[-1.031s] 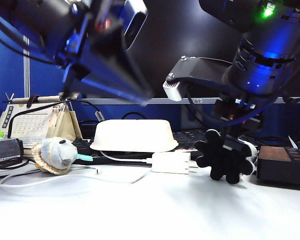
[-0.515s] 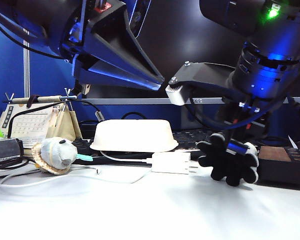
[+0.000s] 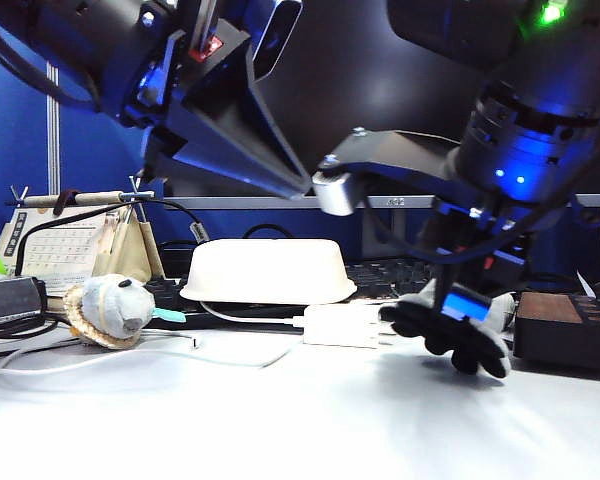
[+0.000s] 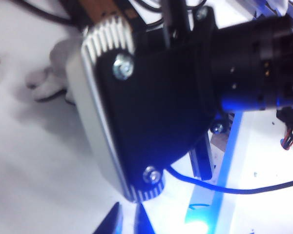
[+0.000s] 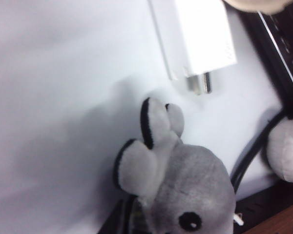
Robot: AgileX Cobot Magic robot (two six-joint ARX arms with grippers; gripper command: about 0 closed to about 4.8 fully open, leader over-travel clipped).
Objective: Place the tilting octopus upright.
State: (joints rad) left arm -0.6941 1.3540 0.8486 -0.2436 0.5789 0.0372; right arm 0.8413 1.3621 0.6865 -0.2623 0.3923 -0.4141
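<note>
Your right gripper [image 3: 460, 300] is down on the octopus [image 3: 450, 330] at about 4 o'clock in the exterior view, just right of the white charger [image 3: 342, 325] and left of the dark wooden box [image 3: 565, 328]. The jaws read as closed on the plush. In the right wrist view the octopus [image 5: 178, 187] fills the near field, with grey body, one black eye and black-edged tentacles fanned toward the charger's prongs [image 5: 199, 82]. Relation that matters: the toy's axis is tipped, black undersides facing down and toward 8 o'clock in the exterior view, low over the white table [image 3: 280, 420]; whether the tentacles touch it is hard to tell. My read is that you need a little more wrist roll to bring the head over the tentacles before setting down. Your left gripper [image 3: 280, 180] hangs high near 11 o'clock, well apart from the toy; its jaws can't be judged. The right arm is nearer.
</note>
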